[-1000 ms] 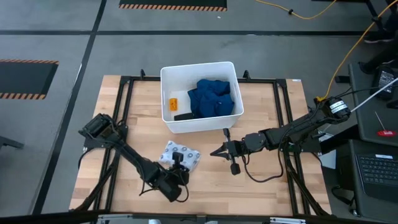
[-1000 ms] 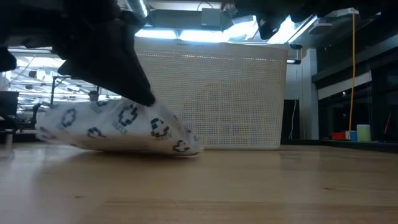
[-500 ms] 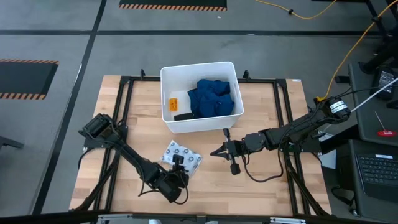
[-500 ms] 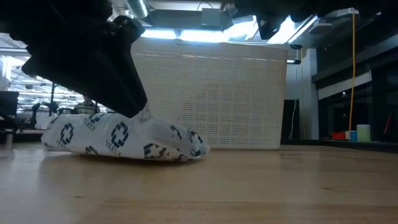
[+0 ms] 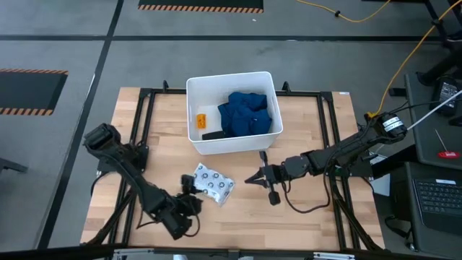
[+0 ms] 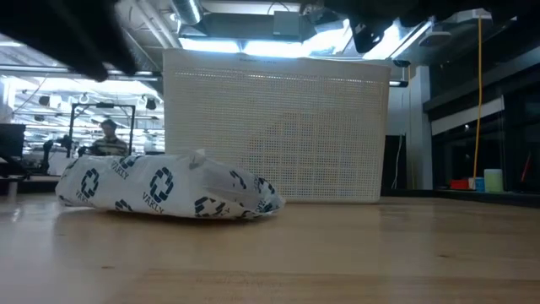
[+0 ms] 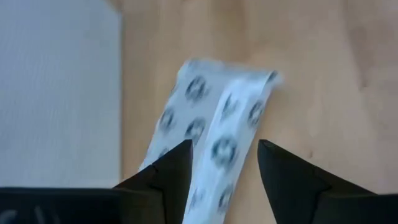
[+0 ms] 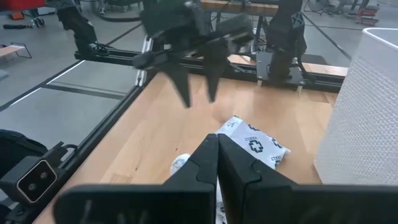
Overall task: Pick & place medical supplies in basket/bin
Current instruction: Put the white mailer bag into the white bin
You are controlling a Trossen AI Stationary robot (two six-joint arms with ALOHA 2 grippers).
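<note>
White packet (image 5: 214,184): flat on table, near side of tub (image 5: 195,137). Left gripper (image 5: 189,195): fingers apart, just left of packet, holding nothing. Right gripper (image 5: 254,177): fingers together, right of packet

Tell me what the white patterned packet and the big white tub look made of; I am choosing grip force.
The packet looks like soft, matte paper or film wrap: it is creased, sags flat on the table and carries printed dark emblems. The tub looks like rigid plastic: straight walls, rounded corners, and a fine dotted texture on its side in the low view.
</note>
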